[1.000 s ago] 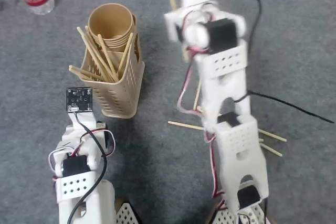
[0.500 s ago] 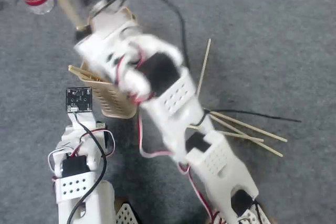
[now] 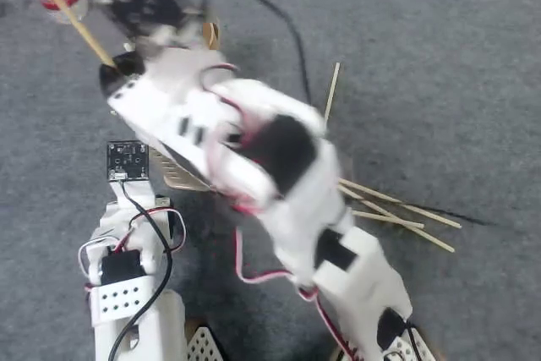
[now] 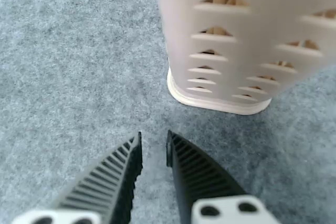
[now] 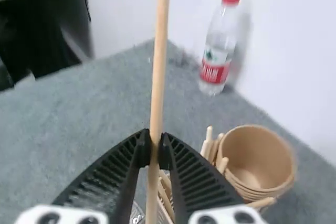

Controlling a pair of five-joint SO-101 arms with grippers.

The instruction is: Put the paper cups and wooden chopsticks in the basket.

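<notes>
Overhead, the right claw (image 5: 154, 142) clamps a wooden chopstick (image 5: 159, 51) upright above the basket (image 4: 236, 40), which stands toward 10 o'clock on the grey carpet (image 3: 473, 82). Stacked paper cups (image 5: 257, 161) and more chopsticks sit inside it. The left claw (image 4: 154, 142), narrowly parted and holding nothing, hangs just beside the basket's base. Loose chopsticks (image 3: 397, 213) lie at 3 o'clock, and a water bottle (image 5: 218, 51) stands at 11.

red-capped plastic bottle (image 5: 218, 51) on grey carpet (image 3: 473, 82) near white wall (image 5: 294, 51)
</notes>
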